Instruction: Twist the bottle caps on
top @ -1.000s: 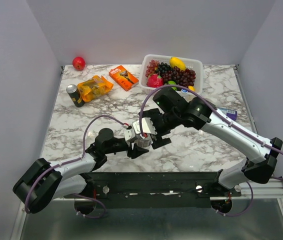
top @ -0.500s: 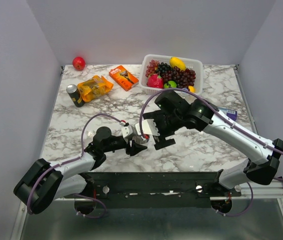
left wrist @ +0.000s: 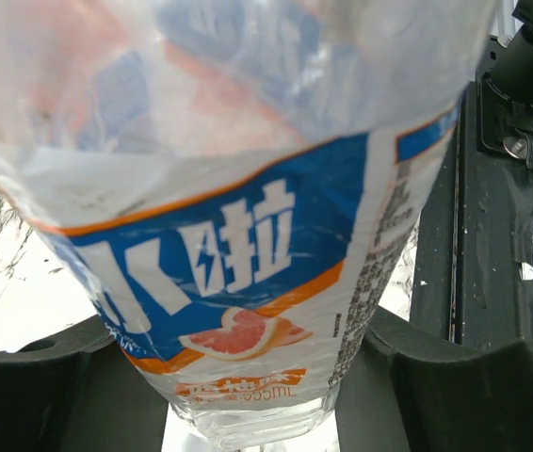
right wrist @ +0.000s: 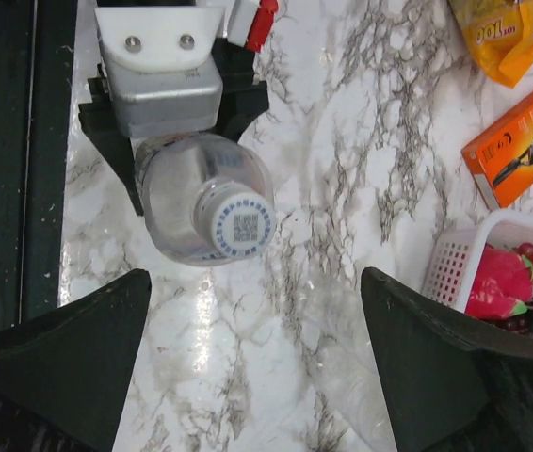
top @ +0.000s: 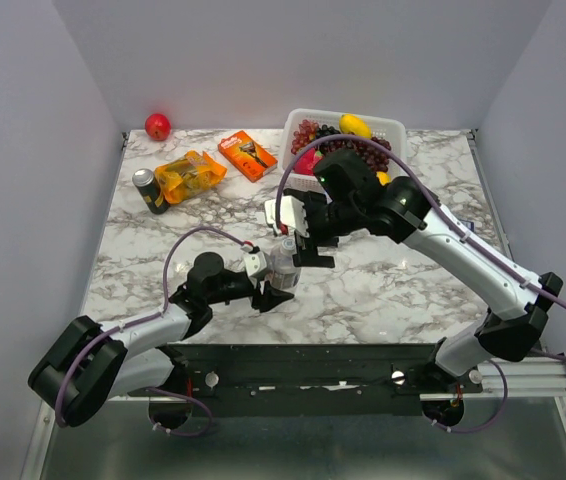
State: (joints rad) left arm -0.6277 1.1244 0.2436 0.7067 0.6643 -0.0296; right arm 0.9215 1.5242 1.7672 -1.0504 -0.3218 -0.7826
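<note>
Clear plastic bottle [top: 282, 268], centre of the top view: I am clamping it in my left gripper [top: 268, 291]. Blue-ringed cap [right wrist: 243, 224] is sitting on its neck; my right gripper [right wrist: 255, 282] is hovering above, spread wide. Tightening likely underway; next, closing squarely on cap, twisting.

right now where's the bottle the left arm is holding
In the top view, the bottle sits toward the front-middle of the table. It is clamped in the left hand, and the open right hand is just above it.
</note>
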